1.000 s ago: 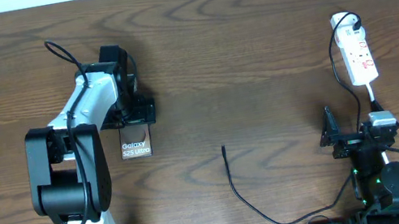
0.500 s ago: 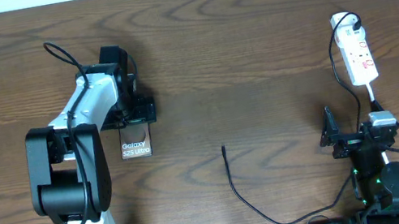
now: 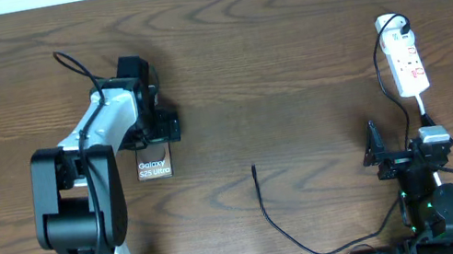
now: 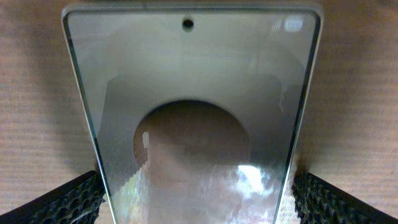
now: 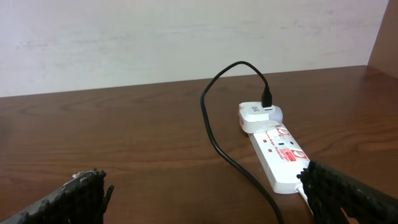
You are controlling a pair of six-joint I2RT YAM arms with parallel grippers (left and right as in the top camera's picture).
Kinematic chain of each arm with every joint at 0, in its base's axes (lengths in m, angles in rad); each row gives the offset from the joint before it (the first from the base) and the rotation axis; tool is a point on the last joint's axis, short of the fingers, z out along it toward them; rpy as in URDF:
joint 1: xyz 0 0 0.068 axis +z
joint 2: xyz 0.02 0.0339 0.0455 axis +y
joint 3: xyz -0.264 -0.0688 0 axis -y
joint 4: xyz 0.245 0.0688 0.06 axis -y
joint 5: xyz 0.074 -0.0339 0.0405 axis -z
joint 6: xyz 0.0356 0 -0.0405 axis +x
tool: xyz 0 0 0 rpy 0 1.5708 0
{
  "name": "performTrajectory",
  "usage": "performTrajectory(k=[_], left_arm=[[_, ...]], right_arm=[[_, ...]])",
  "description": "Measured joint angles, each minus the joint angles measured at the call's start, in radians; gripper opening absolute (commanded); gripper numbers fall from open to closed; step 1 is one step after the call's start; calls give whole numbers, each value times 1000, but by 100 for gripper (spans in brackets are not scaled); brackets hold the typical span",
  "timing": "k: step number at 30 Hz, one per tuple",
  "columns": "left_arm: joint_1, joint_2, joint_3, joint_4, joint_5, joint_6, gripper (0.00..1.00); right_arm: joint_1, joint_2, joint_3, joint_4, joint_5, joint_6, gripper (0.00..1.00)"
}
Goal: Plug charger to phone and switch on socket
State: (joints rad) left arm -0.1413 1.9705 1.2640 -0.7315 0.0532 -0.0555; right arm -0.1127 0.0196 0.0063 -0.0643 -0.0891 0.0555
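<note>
I log: phone (image 3: 154, 166), white "Galaxy S25 Ultra" lettering, clamped in left pincer (image 4: 196, 196). Right pincer (image 5: 202, 193) wide, empty. Socket (image 5: 281, 155) red print unreadable. Charger (image 3: 264, 204) tip loose on worktop (image 3: 286, 42).

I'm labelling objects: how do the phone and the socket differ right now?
The phone is brown with white lettering; the socket is white with red marks. The phone lies left, between the fingers of the left hand; the socket lies right, untouched. The socket carries the white adapter of the charger; the phone has no cable in it. Both are flat oblongs of similar size lying on the table.
</note>
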Motion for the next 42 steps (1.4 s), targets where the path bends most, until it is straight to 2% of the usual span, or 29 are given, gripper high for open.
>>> performTrajectory(k=[25, 42], left_arm=[[0, -26, -45, 81, 0, 0, 98], [0, -28, -45, 40, 1, 16, 98]], right_arm=[[0, 0, 0, 0, 0, 0, 99], [0, 0, 0, 0, 0, 0, 99]])
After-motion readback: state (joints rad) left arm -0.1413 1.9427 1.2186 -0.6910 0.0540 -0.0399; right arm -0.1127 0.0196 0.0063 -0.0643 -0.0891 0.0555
